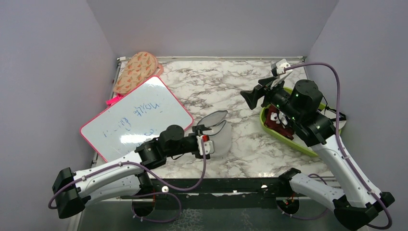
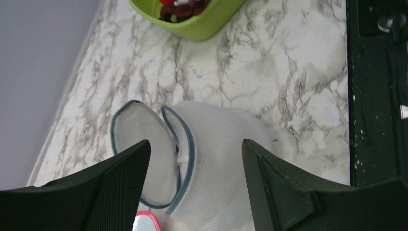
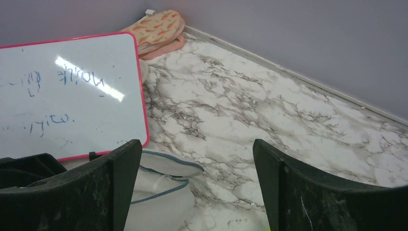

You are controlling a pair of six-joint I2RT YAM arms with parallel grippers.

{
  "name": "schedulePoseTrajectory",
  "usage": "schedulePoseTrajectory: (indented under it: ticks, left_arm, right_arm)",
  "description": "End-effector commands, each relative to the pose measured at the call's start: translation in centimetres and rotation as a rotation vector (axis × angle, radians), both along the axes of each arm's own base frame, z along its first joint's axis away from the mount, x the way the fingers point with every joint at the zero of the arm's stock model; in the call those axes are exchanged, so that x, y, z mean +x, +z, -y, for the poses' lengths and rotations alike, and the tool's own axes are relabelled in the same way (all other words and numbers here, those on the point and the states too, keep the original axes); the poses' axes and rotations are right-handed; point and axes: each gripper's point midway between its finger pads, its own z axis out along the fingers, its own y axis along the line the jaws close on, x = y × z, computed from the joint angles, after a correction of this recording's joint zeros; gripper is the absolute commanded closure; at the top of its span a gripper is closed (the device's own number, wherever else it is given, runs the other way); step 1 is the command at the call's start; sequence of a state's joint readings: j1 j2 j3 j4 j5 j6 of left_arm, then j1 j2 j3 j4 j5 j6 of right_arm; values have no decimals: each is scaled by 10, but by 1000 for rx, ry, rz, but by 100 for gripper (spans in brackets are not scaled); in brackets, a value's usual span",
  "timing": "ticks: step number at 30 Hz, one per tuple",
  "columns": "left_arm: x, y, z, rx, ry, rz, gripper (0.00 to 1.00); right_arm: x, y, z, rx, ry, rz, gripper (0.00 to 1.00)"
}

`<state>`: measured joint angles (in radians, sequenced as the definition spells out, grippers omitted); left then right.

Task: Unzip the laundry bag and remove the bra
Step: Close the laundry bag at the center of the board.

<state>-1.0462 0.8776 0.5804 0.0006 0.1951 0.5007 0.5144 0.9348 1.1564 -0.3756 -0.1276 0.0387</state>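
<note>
The laundry bag [image 1: 220, 137] is a white mesh drum with a blue-grey rim, standing near the table's front middle. Its round lid [image 1: 213, 118] is flipped up and back, so the mouth stands unzipped. My left gripper [image 1: 206, 142] is at the bag's left side. In the left wrist view the left gripper [image 2: 195, 185] is open, its fingers either side of the bag [image 2: 216, 159] and touching nothing. My right gripper [image 1: 251, 98] hovers open over the left end of the tray; in its own view the right gripper [image 3: 197, 187] holds nothing. The bra is hidden.
A lime-green tray [image 1: 285, 140] at the right holds a dark red cloth [image 1: 279, 126] and something white. A pink-framed whiteboard [image 1: 137, 118] lies at the left, with an orange patterned pouch [image 1: 137, 72] behind it. Grey walls close in three sides.
</note>
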Motion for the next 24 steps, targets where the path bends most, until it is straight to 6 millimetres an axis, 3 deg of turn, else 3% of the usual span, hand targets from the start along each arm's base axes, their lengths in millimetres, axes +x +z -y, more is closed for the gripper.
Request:
schedulePoseTrajectory:
  ticks: [1,4,6,7,12,17,21,23,24]
  left_arm:
    - [19,65,0,-255,118,7,34]
    - [51,101,-8,-451,292,-110,19]
    - [78,106,-6,-504,373,-258,14]
    - [92,105,-1,-504,409,-346,3]
    - [151,67,21,-399,583,-668,1]
    - [179,9,44,-288,579,-991,1]
    - [198,-12,39,-285,652,-963,1]
    - [212,-19,27,-245,722,-916,1]
    - [220,-35,19,-195,775,-905,1]
  right_arm:
    - [-3,-8,1,-5,0,-13,16]
    - [-4,-6,-2,7,16,-21,16]
    - [-6,-4,-4,17,23,-21,16]
    - [-6,-3,-4,22,26,-20,16]
    - [-11,4,-5,39,39,-16,16]
    - [-16,12,1,48,24,2,16]
    - [-19,9,2,53,29,2,16]
    - [-19,3,0,50,36,-19,16]
    - [-19,1,-1,47,39,-27,17]
